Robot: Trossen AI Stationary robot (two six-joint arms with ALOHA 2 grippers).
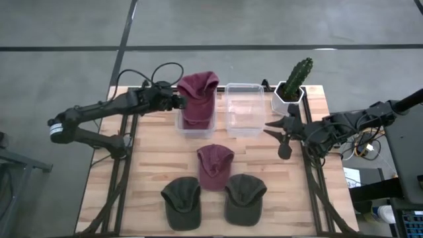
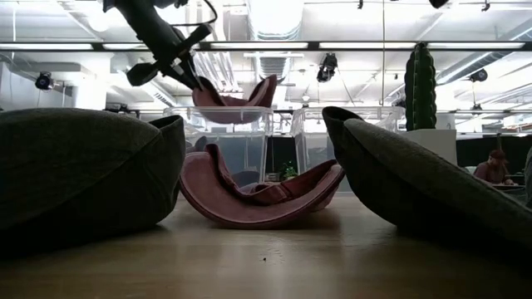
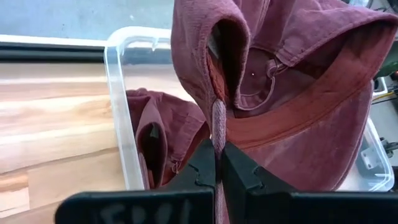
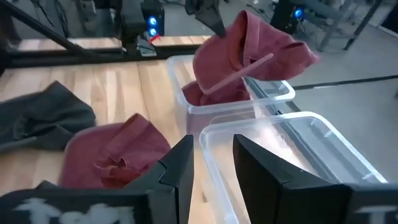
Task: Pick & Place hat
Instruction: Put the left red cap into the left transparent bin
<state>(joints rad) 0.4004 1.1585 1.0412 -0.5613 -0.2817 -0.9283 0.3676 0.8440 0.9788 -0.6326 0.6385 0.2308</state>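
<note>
High view: the left gripper point(image 1: 177, 101) holds a maroon hat point(image 1: 198, 98) over the left clear bin point(image 1: 180, 127) near the bench's point(image 1: 145, 178) far edge, I'd say so it can drop straight in. An empty right clear bin point(image 1: 243, 112) sits just beside it. Another maroon hat point(image 1: 215, 165) lies mid-bench; two dark green hats point(image 1: 182, 201) lie by the near edge. The right gripper point(image 1: 283, 132) waits near the right edge, by a potted cactus point(image 1: 295, 82).

Low view: the held hat hangs above the bin rim.

Left wrist view: the fingers point(image 3: 202, 167) are pinched tight on a fold of the hat's fabric; a further maroon hat point(image 3: 155, 127) already lies inside the bin.

Right wrist view: the right fingers point(image 4: 183, 163) stand part open, holding nothing, aimed at the empty bin.
</note>
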